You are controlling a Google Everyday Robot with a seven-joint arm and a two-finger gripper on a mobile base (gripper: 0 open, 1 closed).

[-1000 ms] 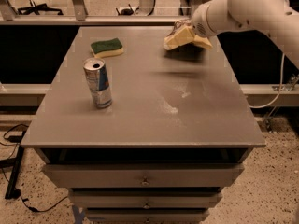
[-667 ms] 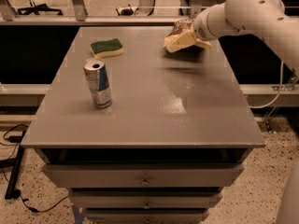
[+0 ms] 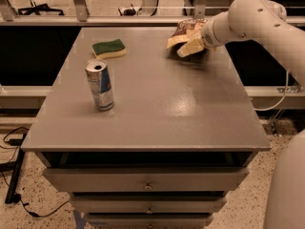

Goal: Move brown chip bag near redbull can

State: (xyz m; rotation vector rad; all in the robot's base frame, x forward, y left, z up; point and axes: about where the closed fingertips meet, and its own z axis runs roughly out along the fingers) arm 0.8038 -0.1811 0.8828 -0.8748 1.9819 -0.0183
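The gripper [image 3: 196, 46] is closing on the bag [image 3: 185, 32], which still rests on the table [image 3: 157, 113], well apart from the can [image 3: 100, 85] on its far right. Over the last second it has come down to the bag, so all of the carry remains.

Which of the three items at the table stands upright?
The redbull can, near the left front. The green sponge lies flat, and the brown chip bag sits tilted at the gripper, far right.

Table [image 3: 190, 113] bears redbull can [image 3: 100, 85], sponge [image 3: 109, 48] — gripper [image 3: 198, 41] above, closing on brown chip bag [image 3: 183, 31]
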